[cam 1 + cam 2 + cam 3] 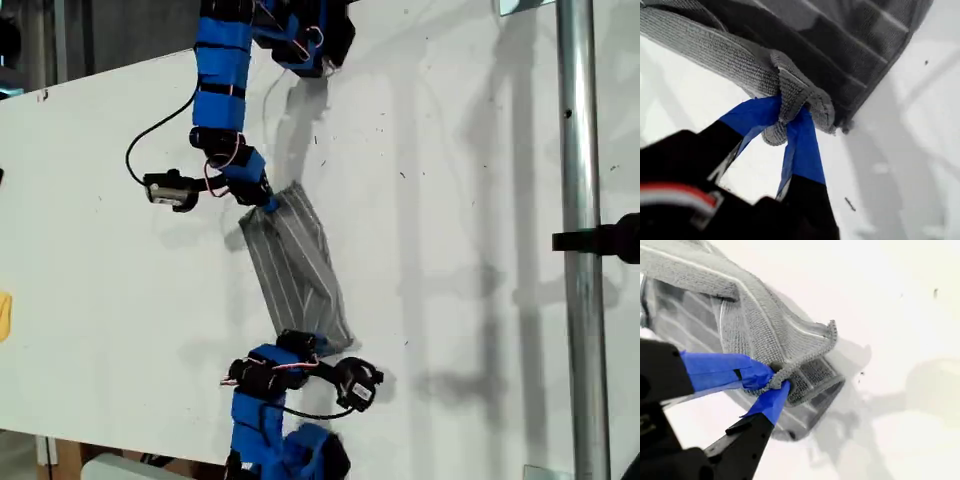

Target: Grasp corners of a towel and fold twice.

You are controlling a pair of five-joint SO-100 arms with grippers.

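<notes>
Wrist views show my first gripper [787, 120] & second gripper [775, 382] each pinching towel [295, 265] edge; exterior hides fingertips.

You see a big white table [450, 250]. The grey striped towel [295, 265] is held up over it, stretched between both grippers.

Dark grey woven cloth towel [295, 265] with thin white stripes; blue-taped black gripper fingers [802, 150]; white tabletop [460, 250].
</notes>
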